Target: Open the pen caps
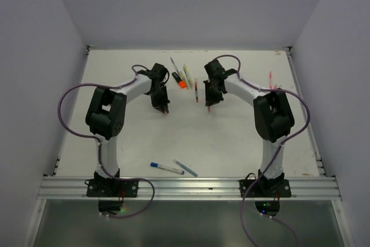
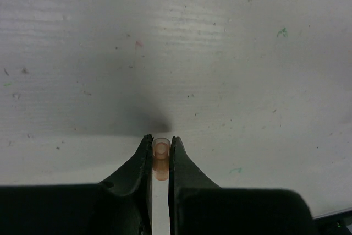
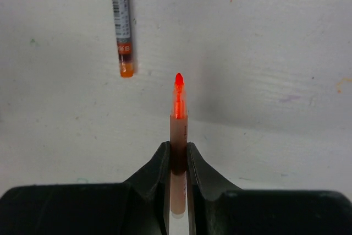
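Left claw (image 2: 160, 142) pinches a pale orange cap (image 2: 160, 153); right claw (image 3: 177, 148) clamps the pen (image 3: 178, 125), orange tip bare. One part per claw lets them pull apart, so this cap looks off, above mid bench (image 1: 191, 137), left of the pen.

One small, see-through, pale orange cap (image 2: 160, 163) is off, pinched upright between the closed fingers of the left hand (image 2: 160, 142), its open round mouth facing the wrist camera. A blue cap (image 1: 154, 165) sits on the left end of a white pen (image 1: 169, 169) lying flat on the surface (image 1: 231, 143) near the front edge. At the far middle, an orange end piece (image 1: 182, 84) closes a stubby black marker (image 1: 176, 77); too small to tell more.
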